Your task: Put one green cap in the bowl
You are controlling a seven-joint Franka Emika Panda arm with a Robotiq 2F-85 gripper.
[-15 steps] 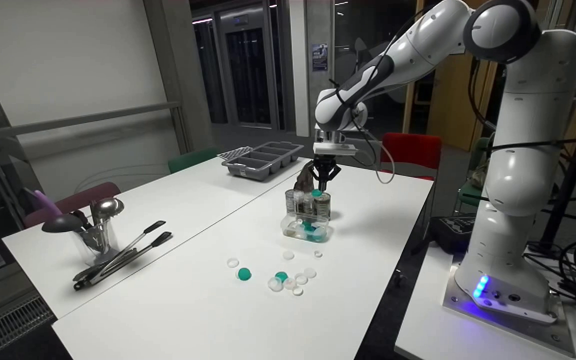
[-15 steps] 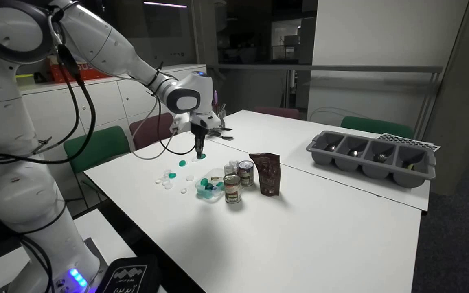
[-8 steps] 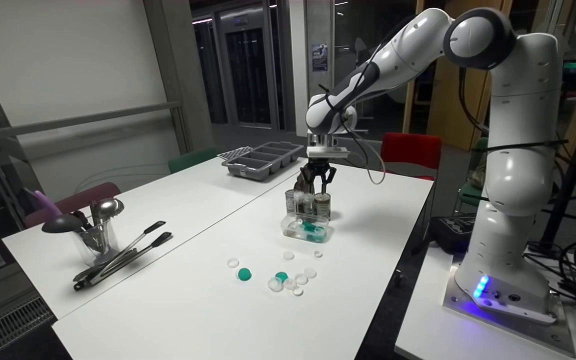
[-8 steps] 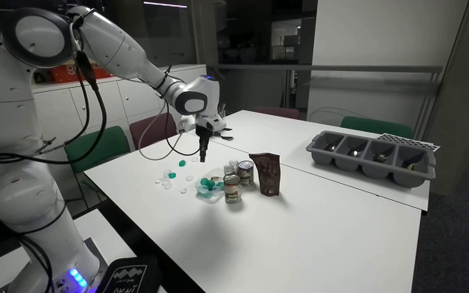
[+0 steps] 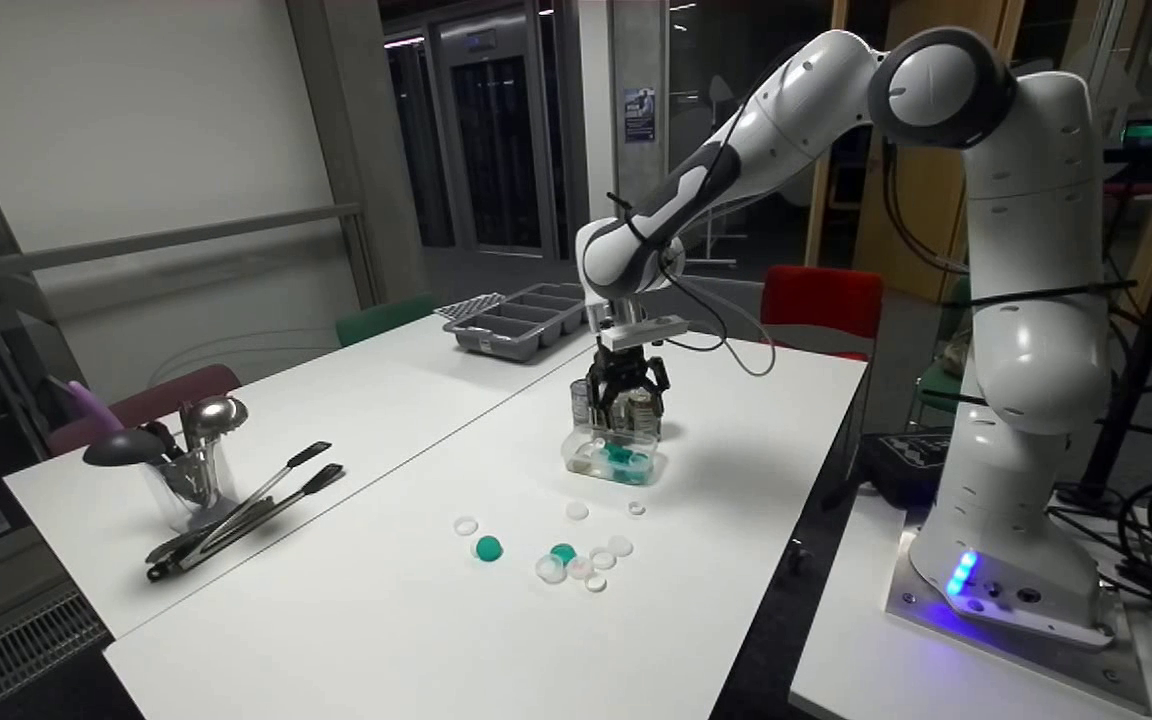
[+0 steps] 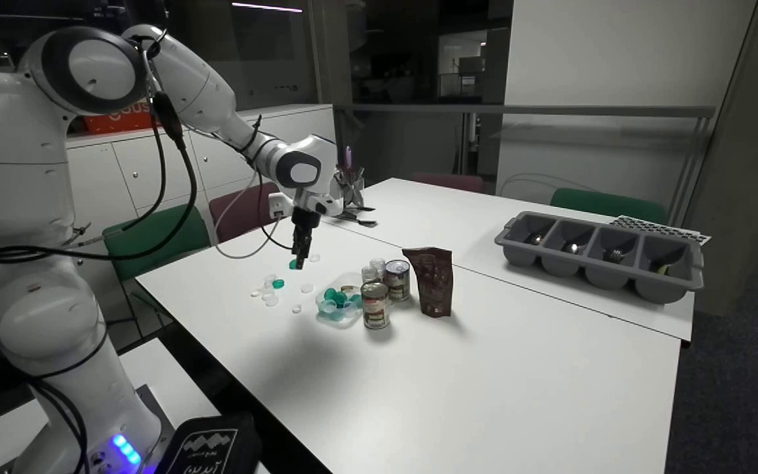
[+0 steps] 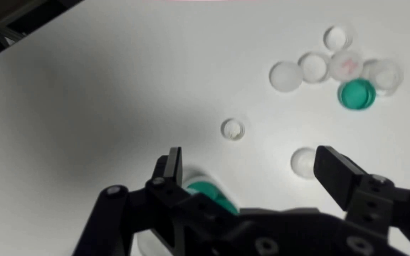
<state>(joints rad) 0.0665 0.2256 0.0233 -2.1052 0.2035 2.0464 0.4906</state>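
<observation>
1. Change, last second: a green cap (image 6: 339,299) shows in the bowl (image 5: 596,474), at a spot that looks dark blue a second back. Then, in both exterior views, green sits at the tips of the hand (image 7: 247,160); now none is there.
2. Hand: gone from closed to jaws spread wide, with hold of nothing that I can see. It is tilted and has shifted toward the loose whitish caps (image 7: 285,76). Wrist view has the bowl partly hidden behind it.
3. Meaning, my reading: cap released, task looks met. The wanted cap most likely lies in the bowl among others; which one exactly, cannot swear to. Probably only backing off remains, without nudging the bowl.
4. Count, green: two loose green caps (image 7: 357,94) on the worktop (image 5: 386,620), one against the pale cluster, one apart from it. In the bowl, several; overlap and see-through walls spoil an exact figure.
5. Count, pale: at least eight loose whitish caps; one spot beside the clustered green cap looks doubled, so perhaps nine.
6. Count, rest: bowl, one; cans (image 6: 375,306), two; small clear containers (image 6: 370,274), two; brown pouch (image 6: 435,283), one, upright; grey tray (image 6: 609,279), one, four compartments.
</observation>
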